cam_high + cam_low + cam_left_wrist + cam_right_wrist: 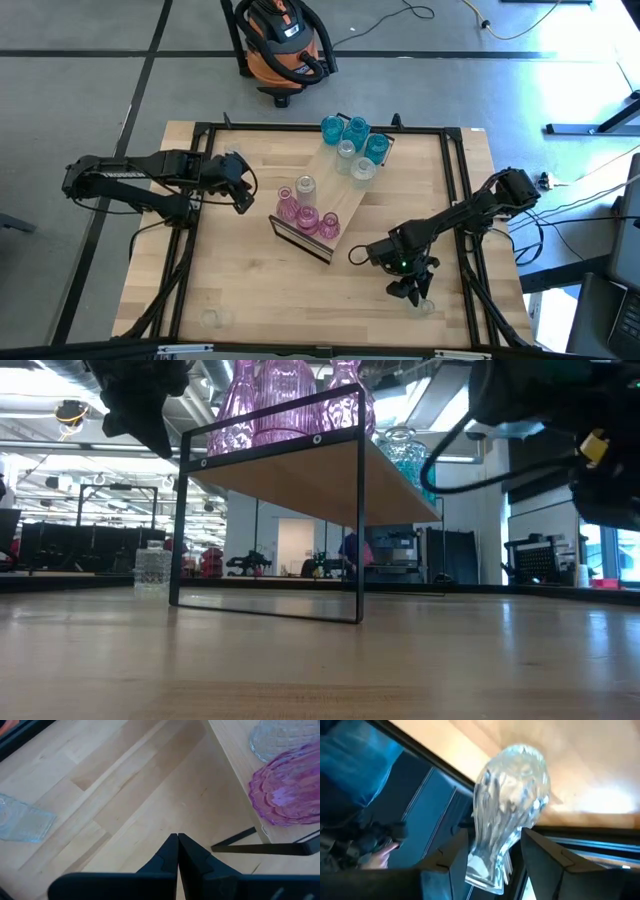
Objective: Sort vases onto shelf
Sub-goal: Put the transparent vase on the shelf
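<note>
Item 1. Right gripper (418,298), working at the 5 o'clock corner of the light-wood, black-framed counter (230,290). Its dark fingers (545,857) are standing half parted around the narrow neck of a small clear ribbed-glass vase (512,805); the vase is standing upright between them, bulb pointing away from the wrist. The fingers are merely flanking the glass, not pressing it. Judgement: the gripper is taking the neck because it is the slimmest, easiest part to pinch.

Item 2. Left gripper (177,851), waiting at about 9 o'clock, just beside the shelf's near end, fingers pressed together and holding nothing, likely kept clear of the working arm.

Item 3. Long light-wood shelf on a thin black wire frame (345,195), sitting diagonally at the counter's centre, running from 6 toward 1 o'clock. It is carrying the sorted glass in colour groups: pink-magenta vases (303,215) at the near end, clear vases (347,152) in the middle, teal-blue vases (352,132) at the far end.

Item 4. Another clear vase (210,318) is lying unsorted on the counter near 7 o'clock.
</note>
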Robot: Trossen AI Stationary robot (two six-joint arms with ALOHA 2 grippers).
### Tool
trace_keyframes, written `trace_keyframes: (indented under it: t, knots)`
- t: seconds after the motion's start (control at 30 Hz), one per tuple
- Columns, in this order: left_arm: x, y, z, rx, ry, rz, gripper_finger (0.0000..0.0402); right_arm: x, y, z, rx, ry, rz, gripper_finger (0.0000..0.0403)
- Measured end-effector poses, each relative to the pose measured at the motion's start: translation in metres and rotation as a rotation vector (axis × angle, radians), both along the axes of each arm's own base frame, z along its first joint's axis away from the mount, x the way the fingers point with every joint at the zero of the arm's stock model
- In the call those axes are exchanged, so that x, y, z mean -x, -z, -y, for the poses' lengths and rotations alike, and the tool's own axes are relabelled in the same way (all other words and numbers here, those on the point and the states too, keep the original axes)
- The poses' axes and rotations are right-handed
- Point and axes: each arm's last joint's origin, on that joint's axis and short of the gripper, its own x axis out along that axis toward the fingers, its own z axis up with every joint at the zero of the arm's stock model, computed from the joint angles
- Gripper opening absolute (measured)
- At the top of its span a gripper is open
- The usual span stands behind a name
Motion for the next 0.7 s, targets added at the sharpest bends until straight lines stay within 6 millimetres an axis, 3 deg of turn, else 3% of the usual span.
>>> trace_keyframes:
  t: [0.17, 0.33, 0.5, 0.7]
  knots:
    - [0.000, 0.000, 0.002, 0.001, 0.015, 0.000, 0.0000, -0.003, -0.013, 0.003, 0.107, 0.006, 0.091, 0.0163]
    - [-0.001, 0.000, 0.004, 0.002, 0.024, 0.006, 0.0000, 0.003, -0.044, 0.018, 0.274, 0.051, 0.185, 0.0163]
    - [-0.001, 0.000, 0.004, 0.011, 0.031, 0.007, 0.0000, 0.029, -0.088, 0.024, 0.485, 0.169, 0.306, 0.0163]
    - [-0.001, 0.000, 0.004, 0.012, 0.031, 0.001, 0.0000, 0.080, -0.134, 0.014, 0.652, 0.493, 0.508, 0.0163]
